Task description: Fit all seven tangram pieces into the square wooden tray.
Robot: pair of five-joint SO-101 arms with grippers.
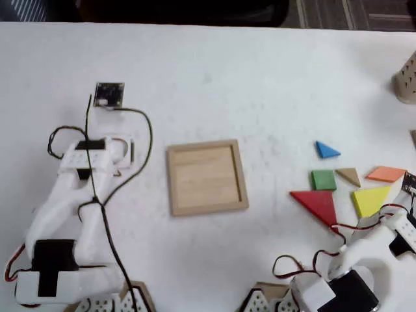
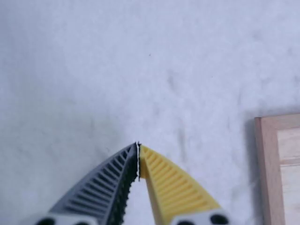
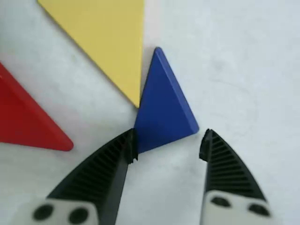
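Observation:
The square wooden tray (image 1: 207, 177) lies bare mid-table; its rim (image 2: 265, 164) shows beside my left gripper (image 2: 138, 161), which is shut on nothing over the white table. To the right lie a small blue triangle (image 1: 326, 150), a green square (image 1: 323, 180), a tan triangle (image 1: 349, 175), an orange parallelogram (image 1: 386, 173), a red triangle (image 1: 317, 205) and a yellow triangle (image 1: 371, 200). My right gripper (image 3: 168, 144) is open, low over the table. The wide end of another blue triangle (image 3: 164, 105) sits between its fingertips, beside the yellow triangle (image 3: 103, 33) and the red triangle (image 3: 23, 122).
A black cable (image 1: 104, 195) runs over the left arm (image 1: 84, 162) to a small board (image 1: 109, 94) on the table. A pegged wooden object (image 1: 406, 81) stands at the far right edge. White table spreads around the tray.

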